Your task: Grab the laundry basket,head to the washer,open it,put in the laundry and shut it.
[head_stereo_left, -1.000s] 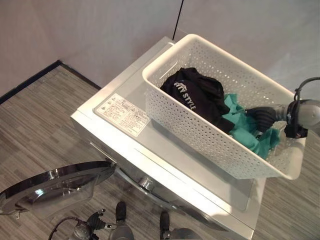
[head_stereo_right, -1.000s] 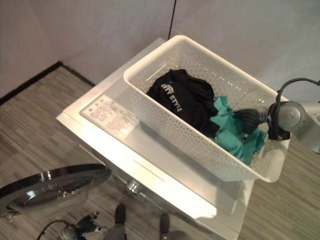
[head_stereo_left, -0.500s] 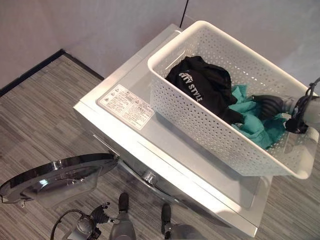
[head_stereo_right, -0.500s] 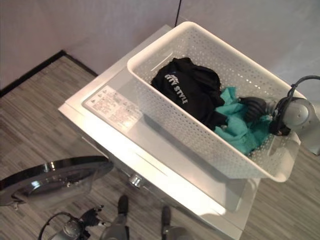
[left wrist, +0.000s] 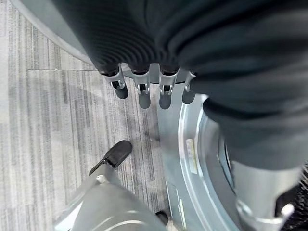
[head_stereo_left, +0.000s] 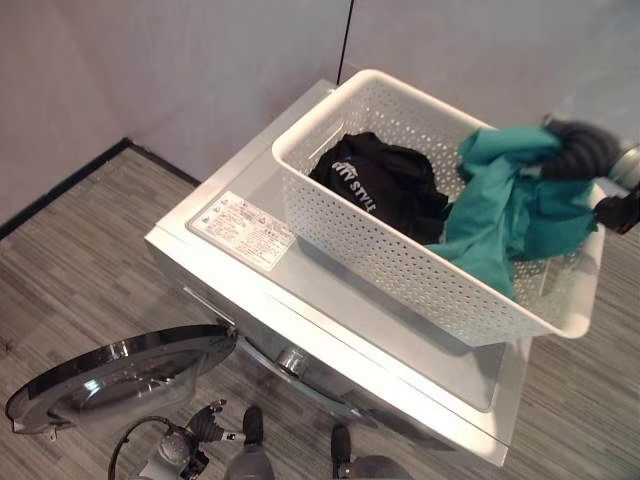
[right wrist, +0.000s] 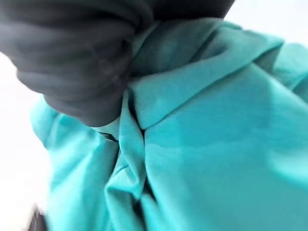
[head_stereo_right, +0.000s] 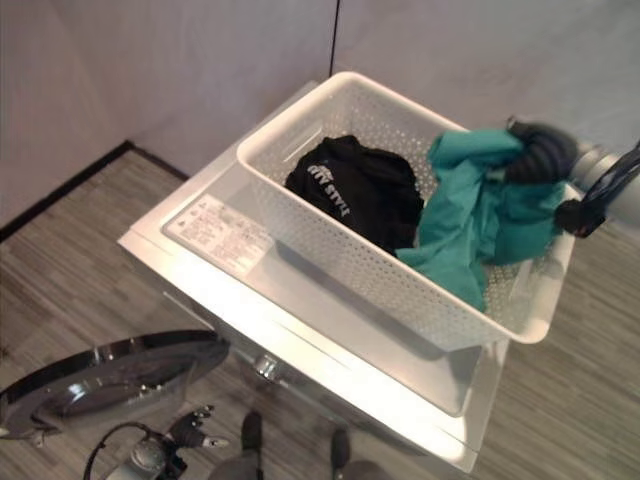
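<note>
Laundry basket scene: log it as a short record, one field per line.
basket: white laundry basket on top of the washer
washer door: door swung open, low at the front
right hand: right hand shut on the teal garment, raised above the rim
still in basket: black garment
left hand: left hand open, hanging over the floor by the door

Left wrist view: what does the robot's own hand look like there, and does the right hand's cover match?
The left hand has a dark ribbed cover over its back, with a row of silver fingers ending in dark rounded tips. The right hand wears the same dark ribbed cover, joined to a silver-grey arm.
</note>
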